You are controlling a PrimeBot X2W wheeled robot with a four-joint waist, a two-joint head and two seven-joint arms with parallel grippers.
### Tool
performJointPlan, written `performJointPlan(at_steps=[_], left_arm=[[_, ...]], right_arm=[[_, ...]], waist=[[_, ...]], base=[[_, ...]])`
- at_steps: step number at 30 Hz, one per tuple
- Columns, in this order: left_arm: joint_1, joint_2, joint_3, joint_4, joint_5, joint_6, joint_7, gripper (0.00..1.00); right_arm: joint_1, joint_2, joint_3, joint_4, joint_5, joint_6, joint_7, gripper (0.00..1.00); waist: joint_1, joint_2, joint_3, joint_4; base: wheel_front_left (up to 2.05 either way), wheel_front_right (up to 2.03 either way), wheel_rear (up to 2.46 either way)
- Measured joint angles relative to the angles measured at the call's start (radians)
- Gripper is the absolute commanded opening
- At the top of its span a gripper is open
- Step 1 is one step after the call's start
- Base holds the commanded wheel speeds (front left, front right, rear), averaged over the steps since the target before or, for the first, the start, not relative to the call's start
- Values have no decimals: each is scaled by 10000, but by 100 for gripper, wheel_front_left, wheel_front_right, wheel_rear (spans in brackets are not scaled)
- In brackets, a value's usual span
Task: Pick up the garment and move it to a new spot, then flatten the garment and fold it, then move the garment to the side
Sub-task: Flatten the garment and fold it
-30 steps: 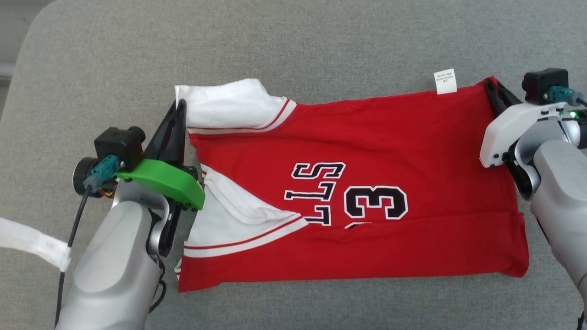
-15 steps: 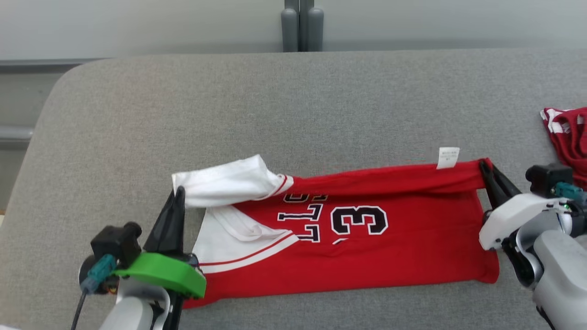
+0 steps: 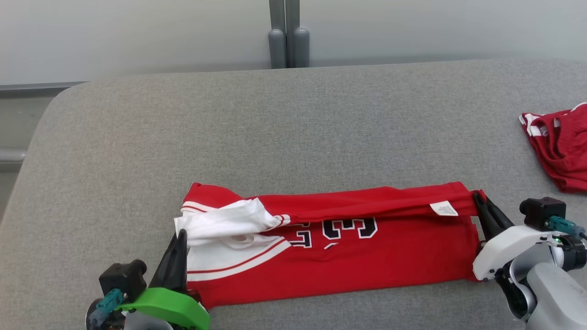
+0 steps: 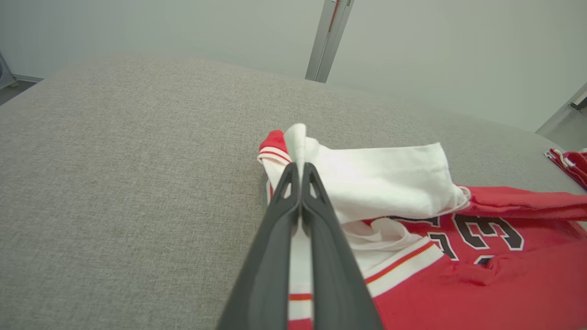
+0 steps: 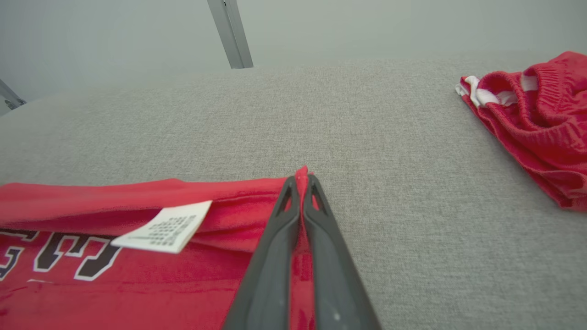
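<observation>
The left tool [image 4: 299, 168], pinching the white sleeve corner [image 4: 296, 137], and the right tool [image 5: 300, 181], pinching the red hem corner [image 5: 301, 172], now hold the far edge of the garment [image 3: 367, 270] nearer than a second ago, doubled over its numerals [image 3: 348, 228] at the near middle of the tabletop [image 3: 275, 128]: fold judged under way.

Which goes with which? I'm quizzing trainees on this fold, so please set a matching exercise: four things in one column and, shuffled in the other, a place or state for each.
Column one
1. left gripper
2. right gripper
3. care label
4. second red garment

Column two
A. lies apart, at the right end of the grey surface
B. shut on the red corner of the jersey
C. shut on the jersey's white end
D. sits on the jersey's folded-over red edge

Pairs: 1-C, 2-B, 3-D, 4-A
</observation>
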Motion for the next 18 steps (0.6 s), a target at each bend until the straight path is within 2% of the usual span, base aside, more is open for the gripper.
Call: performJointPlan(at_steps=[4,5,6,7,8,9,10,12,18], left_arm=[[197,-19,36,109,-67,8,-92,0],[240,-31,27,144,-67,8,-109,0],[277,-40,0,171,-65,8,-140,0],[334,-61,-15,190,-71,8,-148,0],[392,-102,-19,201,-98,-8,-151,0],[476,-134,-40,205,-121,-33,-178,0],[569,-151,-52,198,-138,-35,-184,20],[765,-159,-29,173,-201,-81,-221,100],[1482,-119,293,-305,-345,-75,-328,100]], right_arm=[[339,171,-240,-59,-163,-2,0,0],[424,249,-328,-105,-215,-2,0,11],[507,334,-428,-146,-238,-2,0,34],[581,408,-527,-197,-293,-2,-2,78],[668,470,-625,-251,-301,-2,0,100],[782,543,-779,-320,-322,-2,-2,100],[915,610,-949,-405,-380,-2,0,100],[1167,729,-1308,-569,-479,-2,-2,100],[2048,1216,-2711,-1321,-947,-2,-10,100]], waist=[[0,0,5,-21],[0,0,1,-29],[0,0,-5,-36],[0,0,-14,-42],[0,0,-24,-44],[0,0,-37,-44],[0,0,-51,-42],[0,0,-78,-39],[0,0,-176,-5]], base=[[0,0,0],[0,0,0],[0,0,0],[0,0,0],[0,0,0],[0,0,0],[0,0,0],[0,0,0],[0,0,0]])
